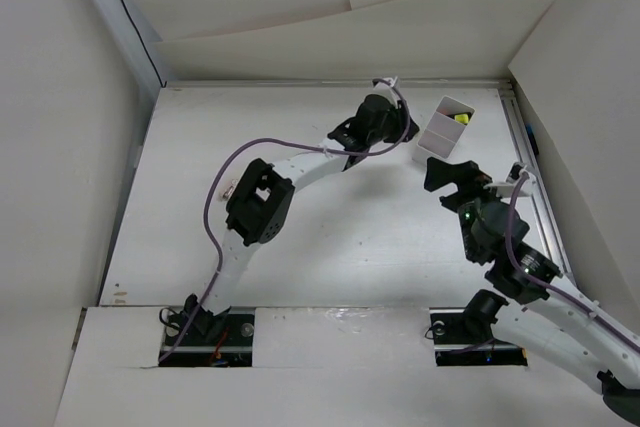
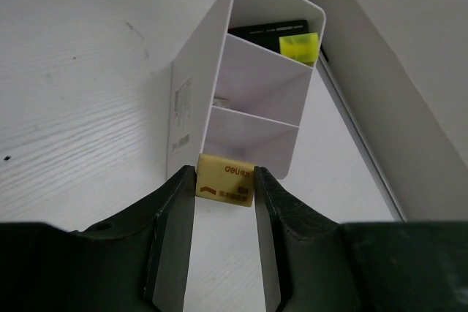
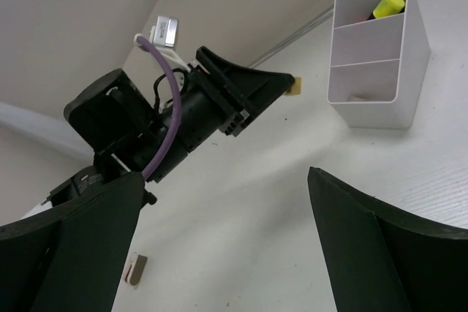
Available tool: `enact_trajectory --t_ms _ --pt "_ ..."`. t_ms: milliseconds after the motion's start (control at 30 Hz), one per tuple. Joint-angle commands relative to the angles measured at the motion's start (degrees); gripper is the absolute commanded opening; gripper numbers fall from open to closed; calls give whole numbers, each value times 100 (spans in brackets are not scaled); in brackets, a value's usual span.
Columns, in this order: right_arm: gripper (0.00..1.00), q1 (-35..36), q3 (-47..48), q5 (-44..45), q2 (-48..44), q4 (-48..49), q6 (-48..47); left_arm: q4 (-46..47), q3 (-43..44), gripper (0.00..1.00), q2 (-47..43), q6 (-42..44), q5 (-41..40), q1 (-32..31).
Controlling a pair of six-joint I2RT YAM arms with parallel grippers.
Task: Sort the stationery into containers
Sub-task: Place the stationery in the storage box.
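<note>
Currently left jaws clamped on a small tan eraser [image 2: 226, 180], printed face toward the left wrist camera; both fingers [image 2: 172, 239] press its sides. Eraser held off the desk [image 1: 330, 237], just short of the near end of the tray [image 2: 191, 85]. Right wrist view shows a gap between eraser [image 3: 292, 85] and tray [image 3: 413, 49], so not touching.

Tray: white, rectangular, three compartments in a row, standing upright near the far right corner of the desk [image 2: 73, 71]. Label on its long outer wall. Far compartment holds one highlighter [image 2: 298, 45], black body, yellow cap, lying against the far wall; same marker seen from above [image 1: 461, 118] and from the right wrist [image 3: 387, 5].

Right jaws wide apart, holding nothing; fingers [image 3: 380, 253] frame the view from either side. Right arm sits on the near side of the tray [image 1: 440, 132], pointed toward it and well clear.

One small pale block [image 3: 135, 268] lies on the desk [image 3: 278, 202] near the left arm; too small to identify.
</note>
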Motion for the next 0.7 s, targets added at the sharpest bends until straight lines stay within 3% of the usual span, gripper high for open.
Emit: enact_trajectory --t_ms 0,300,467,667 --pt "100 -47 -30 -142 5 134 11 257 672 16 107 -101 331 -117" --pt "100 -100 -30 -204 -65 134 11 20 2008 21 1083 -40 454 -354" --pt "100 -152 -30 -309 -127 134 11 20 2062 24 1232 -92 454 -354" --pt "100 -152 -30 -371 -74 134 11 81 2062 36 1303 -92 454 -354"
